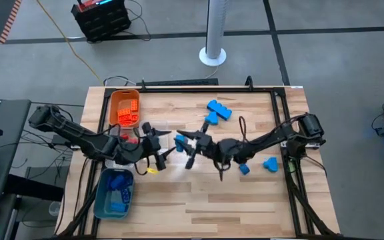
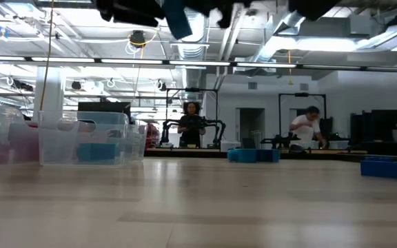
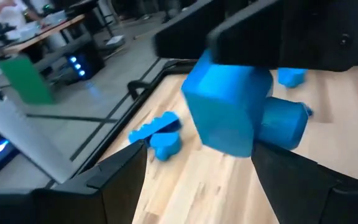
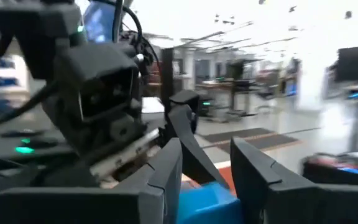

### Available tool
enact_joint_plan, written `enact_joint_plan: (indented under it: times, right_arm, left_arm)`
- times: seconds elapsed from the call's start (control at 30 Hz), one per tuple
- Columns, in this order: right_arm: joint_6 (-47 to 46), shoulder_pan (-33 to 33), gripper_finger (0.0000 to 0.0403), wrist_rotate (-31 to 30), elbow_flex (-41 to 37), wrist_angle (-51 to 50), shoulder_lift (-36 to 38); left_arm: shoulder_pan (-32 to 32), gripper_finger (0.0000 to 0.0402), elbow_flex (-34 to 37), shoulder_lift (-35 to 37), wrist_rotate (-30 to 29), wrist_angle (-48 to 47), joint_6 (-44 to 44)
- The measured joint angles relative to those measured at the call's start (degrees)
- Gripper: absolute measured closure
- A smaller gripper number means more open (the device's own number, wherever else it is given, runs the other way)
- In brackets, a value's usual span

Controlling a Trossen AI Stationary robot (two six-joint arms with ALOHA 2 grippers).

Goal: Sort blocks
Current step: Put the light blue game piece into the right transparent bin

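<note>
A blue studded block (image 1: 180, 140) is held in the air over the middle of the table by my right gripper (image 1: 187, 142), which reaches in from the right. My left gripper (image 1: 165, 144) faces it from the left, open. In the left wrist view its two fingers (image 3: 114, 177) stand on either side of the block (image 3: 229, 109), and I see no touch. The low view shows the block (image 2: 178, 17) high above the tabletop. Loose blue blocks lie at the far middle (image 1: 219, 111) and near the right edge (image 1: 271, 163). My right gripper pinches the blue block (image 4: 207, 198) between its two fingers (image 4: 166, 177), which come roughly level from the table's right. The block is lifted clear of the table, and its free end (image 3: 219, 124) sticks out toward the left gripper.
An orange tray (image 1: 115, 100) with orange blocks stands at the far left. A blue tray (image 1: 99, 200) with blue blocks stands at the near left. Red blocks (image 1: 127, 138) show under the left arm. A clear tray (image 2: 81, 141) shows in the low view. People stand far behind the table.
</note>
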State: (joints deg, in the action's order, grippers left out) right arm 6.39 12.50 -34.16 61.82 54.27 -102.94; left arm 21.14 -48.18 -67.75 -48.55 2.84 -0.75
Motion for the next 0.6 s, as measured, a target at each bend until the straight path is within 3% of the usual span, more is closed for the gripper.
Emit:
enact_joint_plan:
  times: [0.1,0.23,0.4,0.6]
  right_arm:
    - [-7.01,-3.63,0.0279,8.96,0.06,-0.87,-0.41]
    - [-13.18,-8.18,0.0289,15.6,0.33,-0.77,-2.7]
    - [-14.93,-11.01,0.0294,24.24,2.96,-2.62,-6.11]
    - [-14.96,-12.0,0.0294,25.85,6.1,-4.45,-8.5]
  left_arm:
    - [-2.94,0.0115,0.04,-0.02,0.82,-0.11,1.08]
    - [-4.85,0.0115,0.04,0.28,2.45,-2.7,3.29]
    - [-3.05,0.0116,-1.44,4.55,-1.54,-8.2,5.97]
    - [-0.47,0.0116,-2.29,12.33,-5.97,-25.74,14.77]
